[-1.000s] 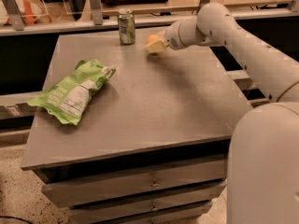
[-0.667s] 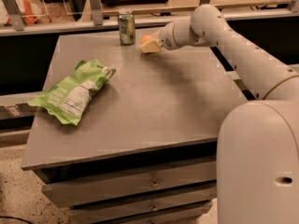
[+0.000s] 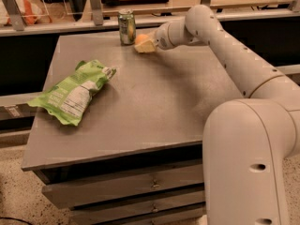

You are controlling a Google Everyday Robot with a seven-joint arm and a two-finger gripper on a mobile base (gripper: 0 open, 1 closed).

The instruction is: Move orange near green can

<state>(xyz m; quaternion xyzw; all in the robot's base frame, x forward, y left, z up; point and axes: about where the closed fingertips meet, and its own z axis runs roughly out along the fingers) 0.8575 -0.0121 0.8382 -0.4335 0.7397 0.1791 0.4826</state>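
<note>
Grey table (image 3: 154, 107) with drawer fronts (image 3: 126, 186) below its front edge. A crinkled green chip bag (image 3: 72, 92) lies flat on the left half of the top, well apart from everything else. The green can (image 3: 126, 27) stands upright near the far edge, left of centre. A metal rail (image 3: 56, 26) runs behind the table. The stretch of tabletop between the bag and the can bears nothing else, and nothing stands between the can and the orange (image 3: 140, 38).

The white arm (image 3: 225, 46) rises from the robot's body (image 3: 248, 163) at lower right, bends at a rounded joint above the far edge, and reaches leftward, low over the table. The gripper (image 3: 142, 43) sits at the far edge, just right of the can, with its jaws slightly open and opening at the orange. The orange is thus just beside the can, on its right.

Only the upper left of the orange shows; a pale finger (image 3: 148, 47) covers the rest. Whether the fruit rests on the table or hangs just above it cannot be told, nor whether it touches the can. The robot's body is cut off at the right and bottom edges.
</note>
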